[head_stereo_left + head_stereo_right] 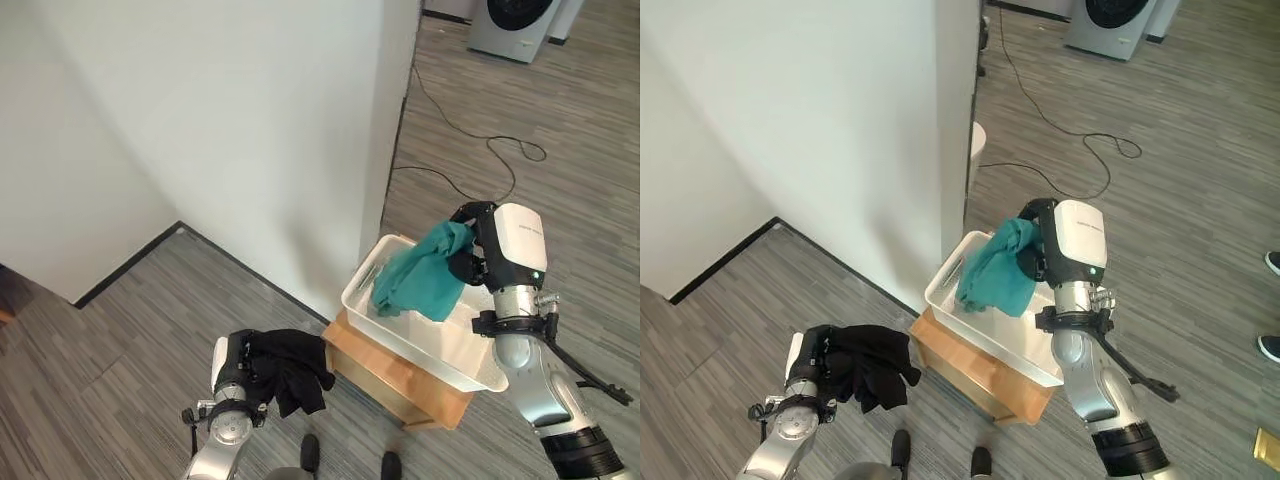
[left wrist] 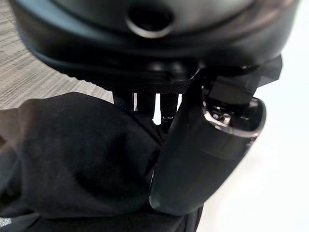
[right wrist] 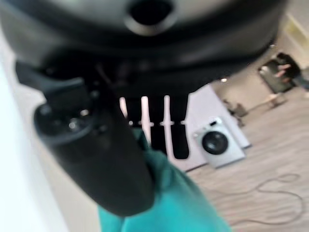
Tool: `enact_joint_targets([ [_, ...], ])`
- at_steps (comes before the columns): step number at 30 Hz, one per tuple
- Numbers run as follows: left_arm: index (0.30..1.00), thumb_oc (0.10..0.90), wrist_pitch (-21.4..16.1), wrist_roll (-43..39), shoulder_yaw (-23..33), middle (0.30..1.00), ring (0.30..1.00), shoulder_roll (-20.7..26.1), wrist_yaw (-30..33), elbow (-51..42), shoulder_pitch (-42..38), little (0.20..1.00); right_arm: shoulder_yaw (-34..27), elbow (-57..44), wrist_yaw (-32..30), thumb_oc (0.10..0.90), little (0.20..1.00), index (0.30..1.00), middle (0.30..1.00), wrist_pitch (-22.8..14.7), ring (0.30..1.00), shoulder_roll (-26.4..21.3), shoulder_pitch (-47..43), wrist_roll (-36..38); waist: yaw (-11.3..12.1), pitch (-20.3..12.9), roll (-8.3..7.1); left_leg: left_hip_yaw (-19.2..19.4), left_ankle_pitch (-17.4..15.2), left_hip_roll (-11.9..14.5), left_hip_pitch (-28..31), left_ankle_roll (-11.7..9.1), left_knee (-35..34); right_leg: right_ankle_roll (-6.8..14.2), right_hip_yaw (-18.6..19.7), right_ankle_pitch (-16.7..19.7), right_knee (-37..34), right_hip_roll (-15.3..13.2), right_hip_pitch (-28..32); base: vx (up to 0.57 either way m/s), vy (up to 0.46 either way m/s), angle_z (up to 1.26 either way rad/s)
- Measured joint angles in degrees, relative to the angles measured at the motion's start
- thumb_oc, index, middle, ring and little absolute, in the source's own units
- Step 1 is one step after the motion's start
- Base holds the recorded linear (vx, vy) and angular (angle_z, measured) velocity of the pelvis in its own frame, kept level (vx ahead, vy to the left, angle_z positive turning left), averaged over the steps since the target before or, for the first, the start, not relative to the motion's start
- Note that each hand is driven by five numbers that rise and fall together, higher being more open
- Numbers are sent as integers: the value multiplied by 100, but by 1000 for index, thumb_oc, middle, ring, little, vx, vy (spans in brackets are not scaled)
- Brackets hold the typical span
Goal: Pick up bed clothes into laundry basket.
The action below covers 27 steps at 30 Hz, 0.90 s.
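Teal cloth (image 1: 422, 272) is hanging from the right robot hand (image 1: 470, 250), whose fingers and thumb are curling round its upper edge; the lower folds are hanging down into the white laundry basket (image 1: 440, 350). That basket is sitting on a low wooden box (image 1: 385, 375), pressed close to the corner of a white wall (image 1: 260, 140), so its left end is hemmed in while the near and right sides are facing open grey plank floor (image 1: 560, 150). Black garment (image 1: 290, 368) is bunching in the left robot hand (image 1: 243, 368), which is clamping it between thumb and fingers just left of the box, apart from the basket. A washing machine (image 1: 515, 25) is standing well beyond, and a person's shoes (image 1: 1270, 305) are showing at the floor's right edge.
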Motion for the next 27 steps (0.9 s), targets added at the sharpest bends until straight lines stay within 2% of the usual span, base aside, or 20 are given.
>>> enact_joint_targets([
  [5,300,400,0,35,-206,300,300,-20,-21,-1,12,300,24,102,1,400,300,300,300,-1,300,1,146,-2,-62,7,88,6,-3,3,2,4,0,1,6,0,2,2,-2,7,-2,-1],
  [8,300,400,-1,35,-233,300,300,-59,-24,2,22,300,38,363,-1,400,300,300,300,18,300,-3,99,-20,-60,4,92,10,-4,9,-4,3,-1,1,5,-1,1,10,-6,16,-21,0],
  [12,300,400,-13,24,-374,300,300,-65,-49,36,-13,300,547,1479,-36,400,300,300,300,138,300,-445,-535,-29,31,-4,104,-10,8,13,-139,-6,1,-8,-9,11,4,18,-139,-49,-36,2],
  [16,300,400,-23,-19,-419,300,300,-71,-127,71,34,300,689,2124,-99,400,300,300,300,325,300,-556,-1052,-19,177,1,96,-84,63,27,-396,-19,4,-38,-130,39,4,38,-354,-55,-17,11],
  [17,300,400,-23,-27,-424,300,300,-71,-126,72,41,300,694,2161,-140,780,869,869,869,366,869,-563,-1125,-16,219,8,86,-100,89,27,-473,-27,5,-32,-164,50,5,42,-417,-84,2,15],
  [18,300,400,-30,-33,-424,300,300,-73,-127,117,39,300,716,2252,-159,800,900,900,900,360,900,-555,-1218,-2,261,12,80,-109,99,28,-533,-30,5,-32,-185,50,5,44,-464,-63,4,11],
  [20,300,400,-63,-36,-416,300,300,-76,-126,291,-16,300,732,2435,-168,800,900,900,900,383,900,-538,-1349,60,373,21,66,-113,100,26,-610,-31,5,-29,-216,47,5,43,-528,-21,3,8],
  [27,300,400,-75,-41,-289,300,300,-39,-114,495,-148,300,732,2470,-235,800,900,900,900,371,900,-226,-1410,111,448,154,-59,-163,101,8,-692,-33,5,-4,-302,29,4,29,-582,3,10,5],
])
